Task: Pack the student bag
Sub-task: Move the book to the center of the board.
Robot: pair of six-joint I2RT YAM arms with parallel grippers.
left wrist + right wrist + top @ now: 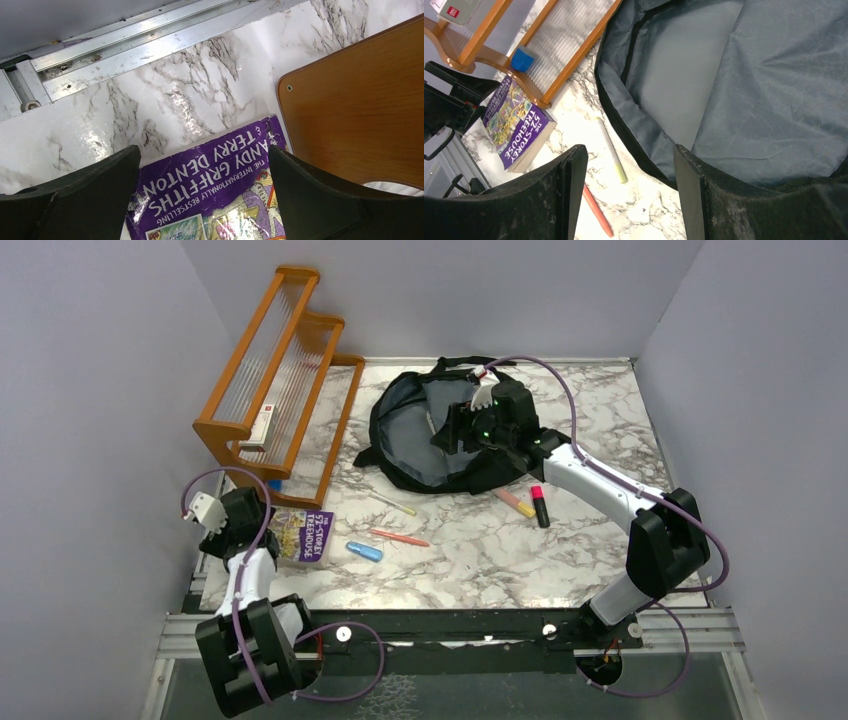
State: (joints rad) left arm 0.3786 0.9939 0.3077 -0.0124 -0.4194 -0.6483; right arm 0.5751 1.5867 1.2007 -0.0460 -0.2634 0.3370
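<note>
Student bag [405, 435] lies toward the back of the marbled table [600, 405], mouth gaping, grey lining exposed. Fabric looks soft and limp. It is judged light but liable to sag and fold shut, so the firmer zip rim is the sound place to grip. Right gripper [629, 190] hovers over the open mouth, jaws apart, holding nothing. Left gripper [202, 165] hangs above the purple book [210, 195] beside the wooden rack [360, 100], jaws likewise apart and empty. An orange pen [399, 537] lies loose nearby.
</note>
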